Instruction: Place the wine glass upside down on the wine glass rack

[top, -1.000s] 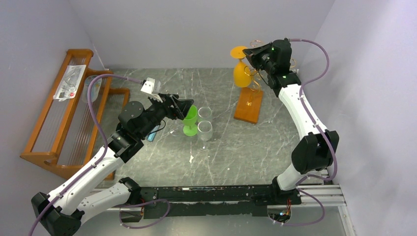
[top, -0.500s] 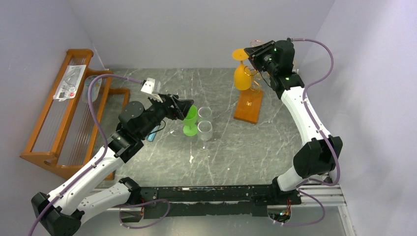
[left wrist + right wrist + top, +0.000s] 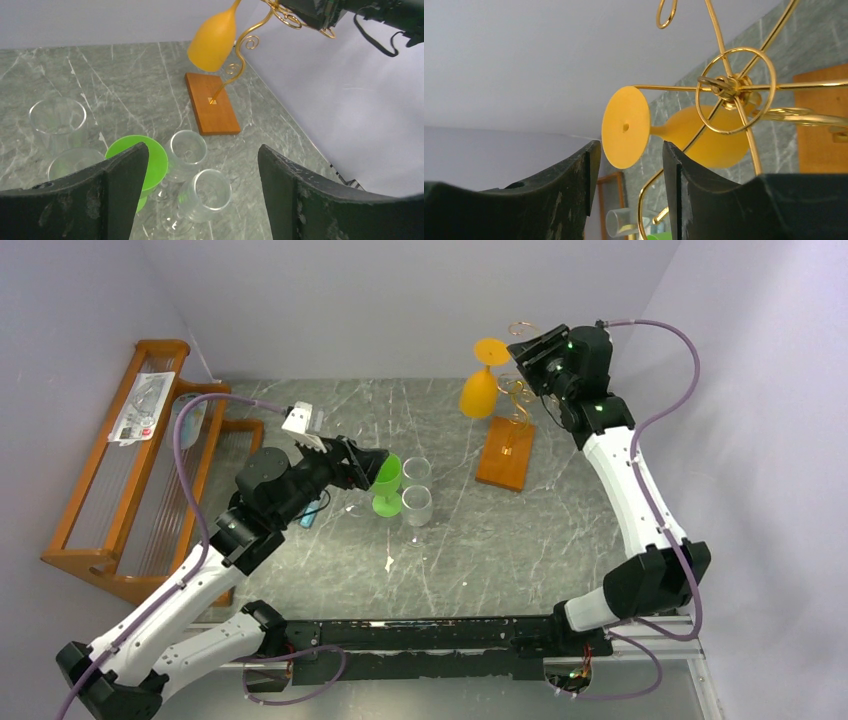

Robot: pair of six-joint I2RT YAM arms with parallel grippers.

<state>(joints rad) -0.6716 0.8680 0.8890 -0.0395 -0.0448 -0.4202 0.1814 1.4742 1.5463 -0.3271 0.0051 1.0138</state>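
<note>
An orange wine glass [image 3: 478, 392] hangs foot-up and tilted from the scroll arms of the gold wire wine glass rack [image 3: 517, 392], which stands on an orange-brown wooden base [image 3: 505, 455]. My right gripper [image 3: 526, 358] is open just right of the glass's foot [image 3: 625, 126], touching nothing. In the right wrist view the right gripper [image 3: 630, 149] faces the foot, with the rack's ring [image 3: 735, 90] beside it. My left gripper [image 3: 374, 468] is open over a green glass [image 3: 386, 485]. In the left wrist view the left gripper [image 3: 202, 147] is empty.
Two clear glasses [image 3: 416, 472] [image 3: 416, 506] stand beside the green glass, and two more clear ones are further left. A large slatted wooden rack [image 3: 120, 470] with a plastic packet on it lines the left wall. Walls close in the back and right.
My right gripper has opened, let go of the orange glass's foot and drawn back to the right. The glass now hangs on the rack, swung left. The left arm has barely shifted.
</note>
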